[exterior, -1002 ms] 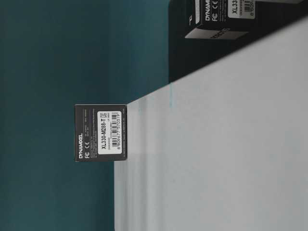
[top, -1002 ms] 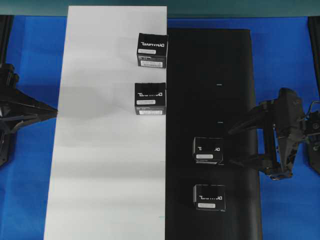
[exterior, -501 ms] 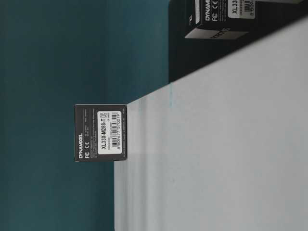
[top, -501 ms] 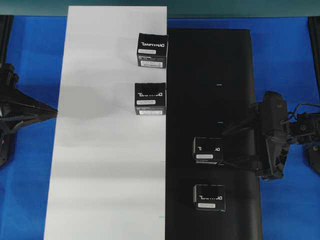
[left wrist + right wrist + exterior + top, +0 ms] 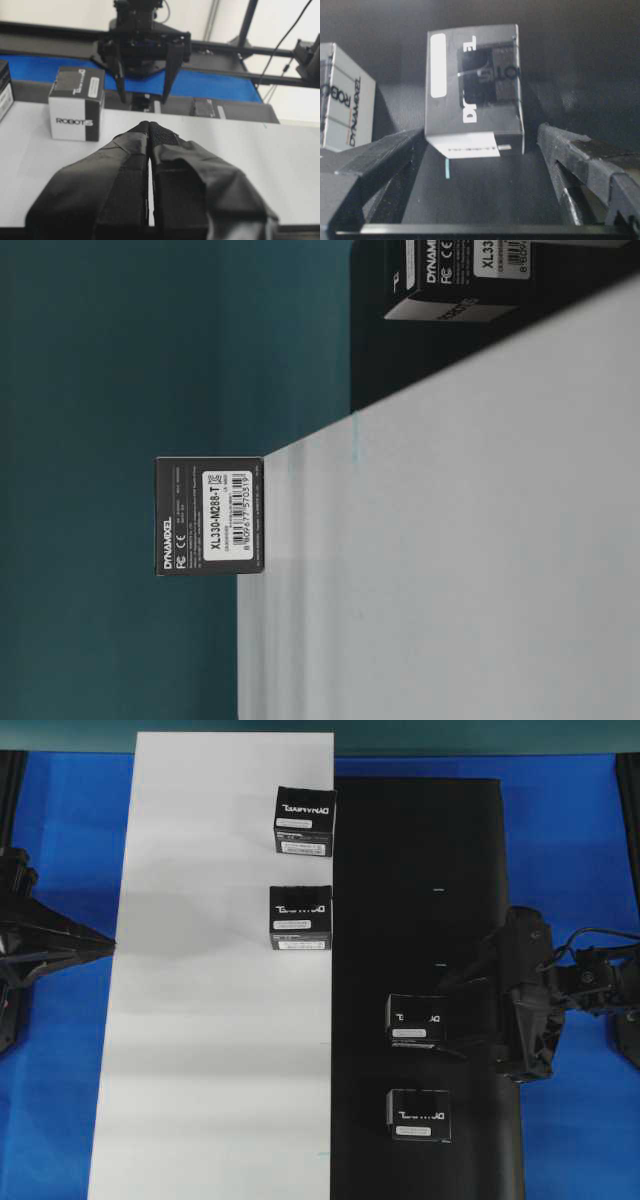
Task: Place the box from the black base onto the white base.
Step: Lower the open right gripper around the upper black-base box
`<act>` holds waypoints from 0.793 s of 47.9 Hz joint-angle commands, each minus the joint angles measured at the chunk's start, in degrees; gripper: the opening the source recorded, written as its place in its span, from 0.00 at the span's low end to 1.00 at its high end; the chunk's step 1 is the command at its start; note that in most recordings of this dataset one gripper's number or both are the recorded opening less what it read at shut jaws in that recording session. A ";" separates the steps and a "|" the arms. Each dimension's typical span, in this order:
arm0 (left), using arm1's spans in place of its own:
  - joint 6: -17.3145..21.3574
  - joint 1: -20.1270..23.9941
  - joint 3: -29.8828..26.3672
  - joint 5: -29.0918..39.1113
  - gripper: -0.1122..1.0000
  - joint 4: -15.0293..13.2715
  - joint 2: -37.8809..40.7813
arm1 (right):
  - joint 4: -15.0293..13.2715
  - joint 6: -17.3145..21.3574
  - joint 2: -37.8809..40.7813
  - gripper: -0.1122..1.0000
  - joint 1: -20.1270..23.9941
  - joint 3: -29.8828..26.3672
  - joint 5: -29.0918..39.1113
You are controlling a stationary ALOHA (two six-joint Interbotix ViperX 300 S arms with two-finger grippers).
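The blue desk (image 5: 570, 830) is carrying two long sheets side by side; the white base (image 5: 200, 1020) is lying on the left, the black base (image 5: 420, 850) on the right, their long edges touching; two cartons are already standing on the white base near that shared edge; two more are sitting on the black base. The box (image 5: 417, 1019) I am addressing is the upper of those two; the other carton (image 5: 419, 1114) is lying just below it. My right jaws (image 5: 462, 1015) are spread wide, one finger on each side of the box, nothing held; compared with one second ago they are standing closer in, now bracketing its right end; my left jaws (image 5: 150, 132) are pressed shut, parked at the white base's left edge, unchanged. The box is looking like light, stiff card with smooth, possibly slippery faces; I am judging its two opposite side walls the proper hold, with moderate pressure to avoid denting.
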 commanded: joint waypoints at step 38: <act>-0.09 -0.09 -1.23 0.79 0.10 0.18 -0.09 | -0.44 -0.18 9.49 1.00 0.44 -5.89 -0.62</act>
